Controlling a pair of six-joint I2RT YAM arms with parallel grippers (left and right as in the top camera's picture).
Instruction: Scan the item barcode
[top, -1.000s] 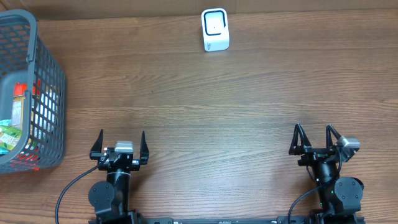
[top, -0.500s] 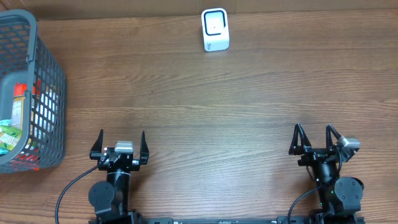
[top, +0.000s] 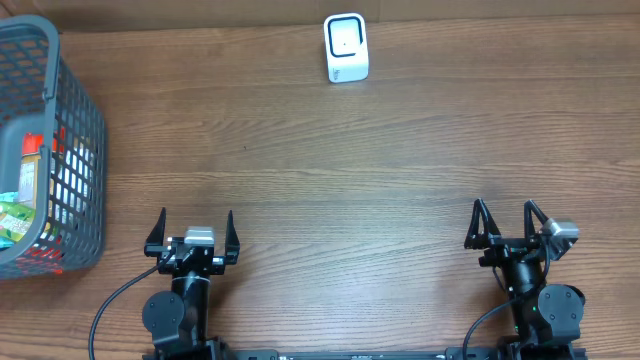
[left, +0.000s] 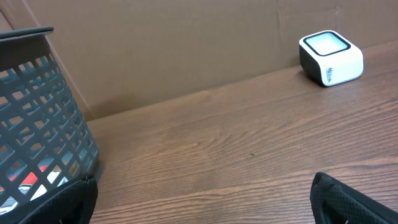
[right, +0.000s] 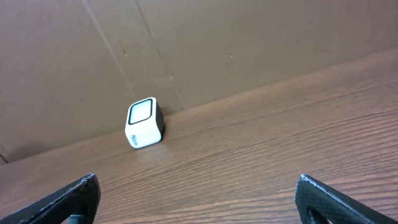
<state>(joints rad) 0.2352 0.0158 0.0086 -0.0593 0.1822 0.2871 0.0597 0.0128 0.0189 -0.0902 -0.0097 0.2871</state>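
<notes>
Near edge of table (top: 350, 180): left claw (top: 196, 222), jaws wide apart, holding nothing; right claw (top: 504, 212), likewise apart, holding nothing. Far left: grey basket (top: 88, 130) containing packaged items (top: 22, 190); barcode not discernible. Far edge, centre: white scanner (top: 346, 47), well apart from both claws.

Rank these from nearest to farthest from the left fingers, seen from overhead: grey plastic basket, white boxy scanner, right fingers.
1. Grey plastic basket, at the far left, beside the left fingers.
2. White boxy scanner, far edge, middle.
3. Right fingers, far right.
</notes>
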